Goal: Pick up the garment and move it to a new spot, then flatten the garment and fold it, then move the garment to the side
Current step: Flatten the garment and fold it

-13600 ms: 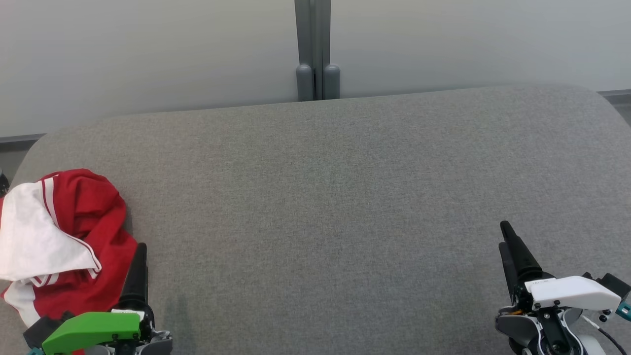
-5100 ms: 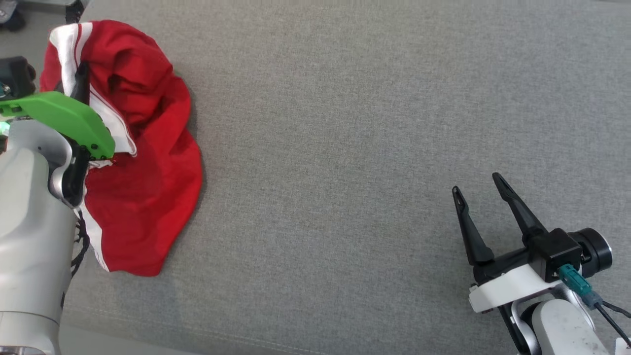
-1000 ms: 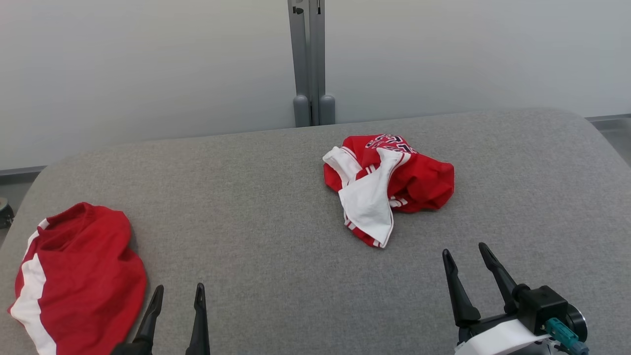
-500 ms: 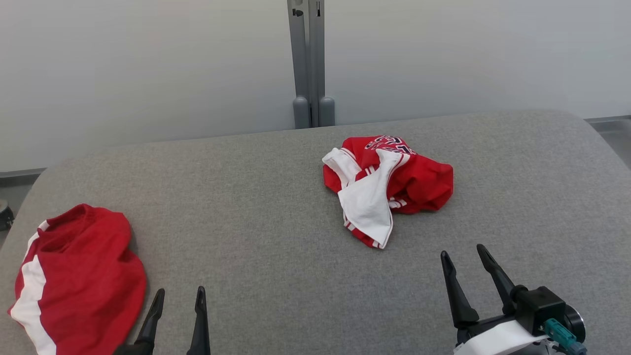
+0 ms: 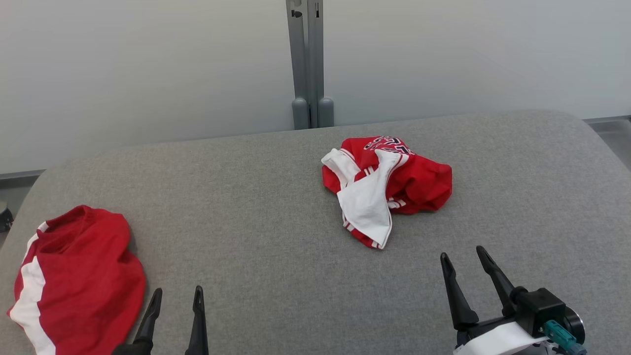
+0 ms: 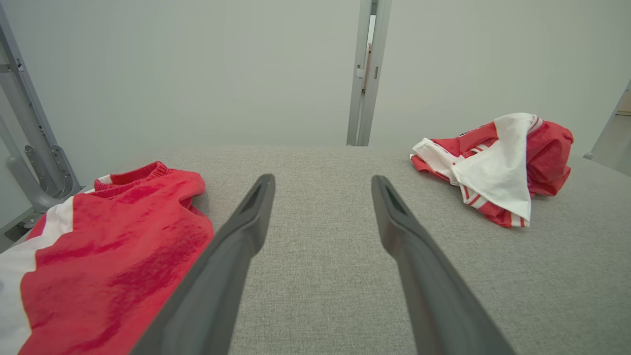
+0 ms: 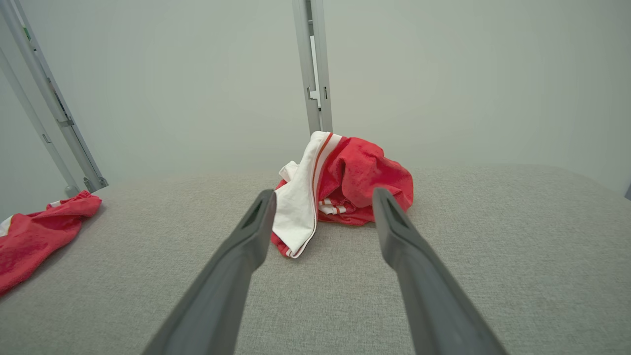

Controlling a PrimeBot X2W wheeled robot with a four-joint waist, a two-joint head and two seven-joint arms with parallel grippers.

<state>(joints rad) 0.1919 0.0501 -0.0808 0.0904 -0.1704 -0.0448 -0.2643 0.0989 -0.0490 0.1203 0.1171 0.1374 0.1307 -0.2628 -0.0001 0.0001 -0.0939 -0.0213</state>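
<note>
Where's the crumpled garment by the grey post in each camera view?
Head view: crumpled garment right of centre, just below the grey post.
Left wrist view: garment at the far right, right of the post.
Right wrist view: garment at centre, directly under the post.
Shared landmark: the grey post.

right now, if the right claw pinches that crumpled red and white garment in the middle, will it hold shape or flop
Probably floppy: the crumpled garment lies in soft bunched folds, so a pinch would likely lift one layer and the rest would hang. It looks thin, so likely light. The white flap lies loose on top and may unfold first.
</note>
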